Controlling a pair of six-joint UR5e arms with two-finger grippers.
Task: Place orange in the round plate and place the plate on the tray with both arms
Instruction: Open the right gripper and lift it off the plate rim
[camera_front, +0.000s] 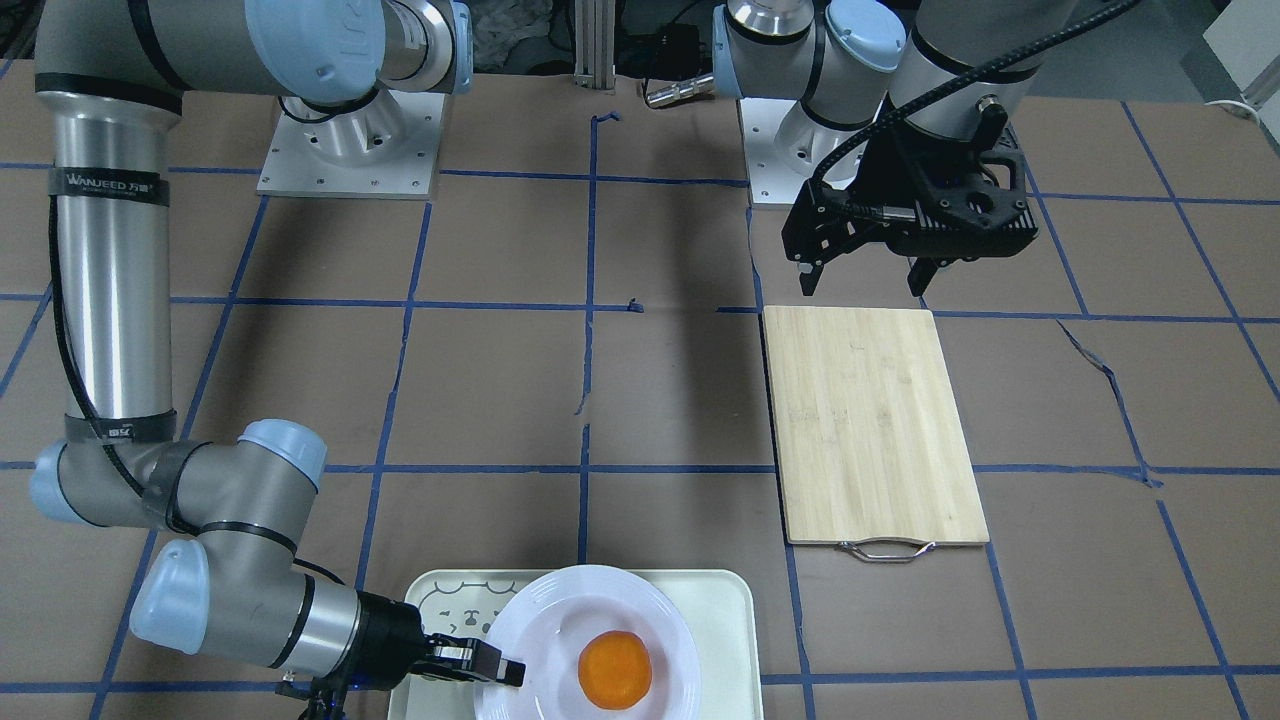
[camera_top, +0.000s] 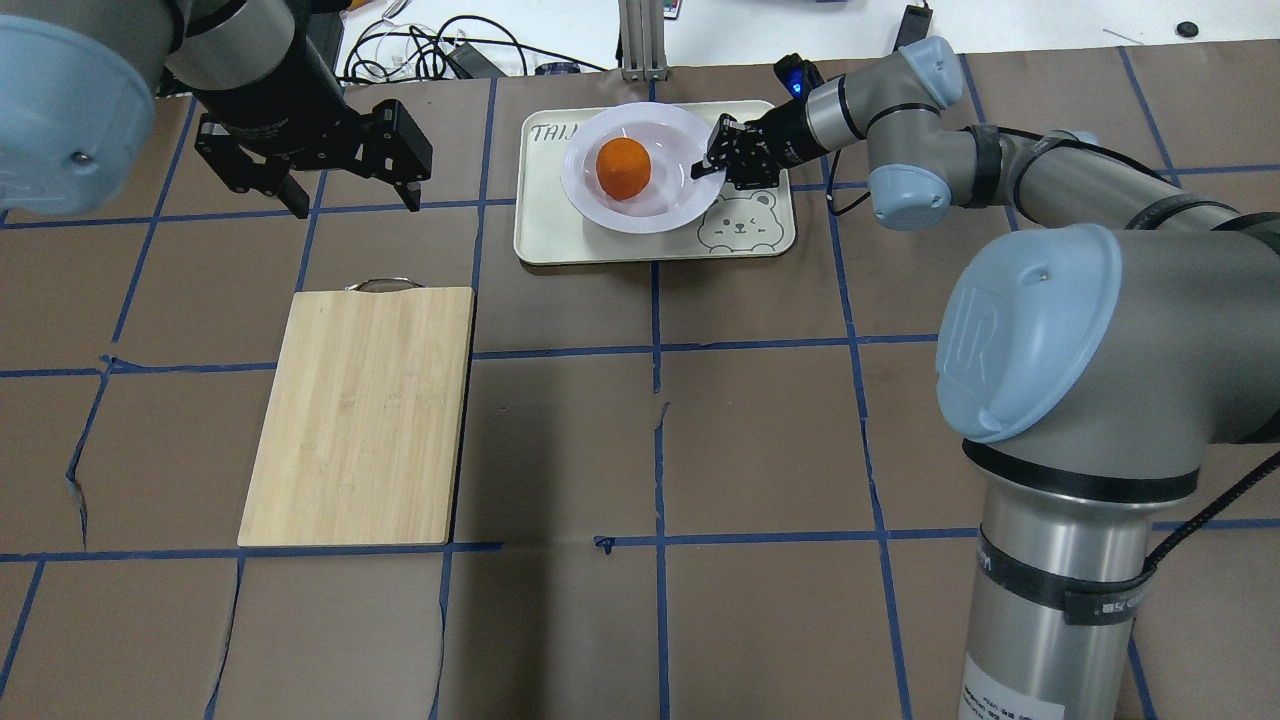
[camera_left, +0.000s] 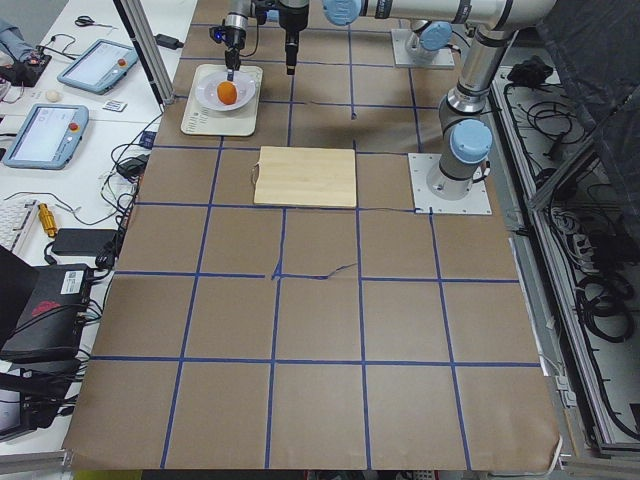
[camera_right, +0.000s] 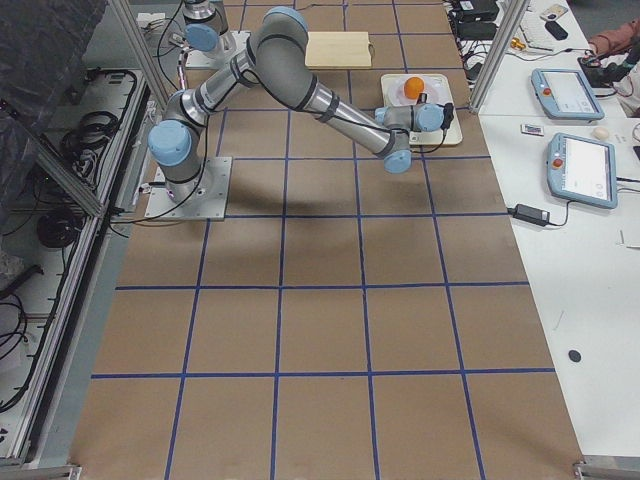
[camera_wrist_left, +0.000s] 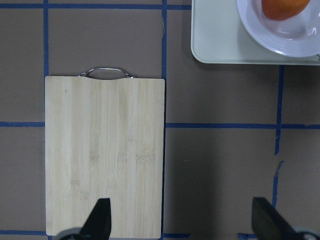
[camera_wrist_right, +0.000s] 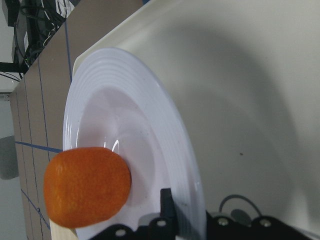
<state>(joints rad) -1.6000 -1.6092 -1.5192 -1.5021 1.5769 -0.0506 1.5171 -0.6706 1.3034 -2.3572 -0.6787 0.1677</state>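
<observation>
Starting on your left: the left gripper (camera_top: 355, 205) hangs above the table with its jaws spread wide and nothing between them. The cutting board (camera_top: 360, 415) lies below it, on the robot's side, and plays no part here. Well off to that gripper's right lies the tray (camera_top: 545, 235), with the plate (camera_top: 600, 205) on it, and the orange (camera_top: 624, 167) sits in the plate's sunken middle.

Now the right gripper (camera_top: 712, 160): it comes in low from the side, fingers pinched on the plate's near rim, with the orange just beyond its fingertips. The wrist view shows one finger lying over the rim, but you can't tell from here whether the plate is fully flat on the tray.

So, by my reading, you're at the set-down, the last step. Next call: make sure the plate is resting, then open the right jaws gently and draw straight back off the rim. A snagged finger could tip the plate and roll the orange.
</observation>
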